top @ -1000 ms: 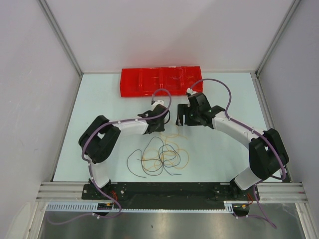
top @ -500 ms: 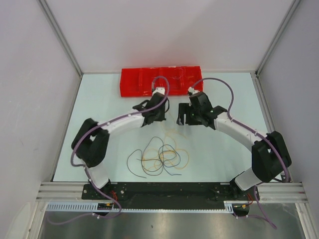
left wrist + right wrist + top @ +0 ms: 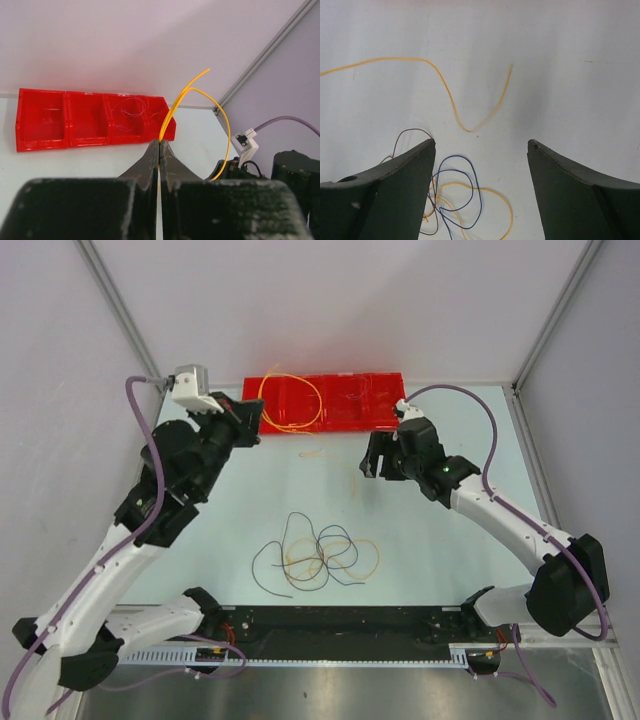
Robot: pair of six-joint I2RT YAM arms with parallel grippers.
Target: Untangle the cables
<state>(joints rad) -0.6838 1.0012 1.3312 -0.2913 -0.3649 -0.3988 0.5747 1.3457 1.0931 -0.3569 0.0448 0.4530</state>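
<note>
My left gripper [image 3: 256, 427] is raised at the back left, shut on a yellow cable [image 3: 292, 400] that loops in the air over the red tray [image 3: 350, 412]. In the left wrist view the jaws [image 3: 160, 143] pinch this yellow cable [image 3: 172, 112], which arcs up and right. The other cables [image 3: 320, 555], navy, dark grey and orange, lie in loose overlapping loops on the table near the front. My right gripper [image 3: 370, 468] is open and empty above the table, behind the pile. In its wrist view [image 3: 481, 145] the navy loop [image 3: 472, 185] lies between the fingers, with a blurred orange strand [image 3: 445, 90] beyond.
The red tray [image 3: 90, 120] has several compartments and stands at the back edge of the table; one holds a thin pale wire. Grey walls and metal posts close the left, right and back sides. The right arm [image 3: 295, 172] shows at the right of the left wrist view.
My left arm has swung up and to the back left, lifting the yellow cable from the pile to over the red tray. My right gripper has shifted slightly back and right, still open.
</note>
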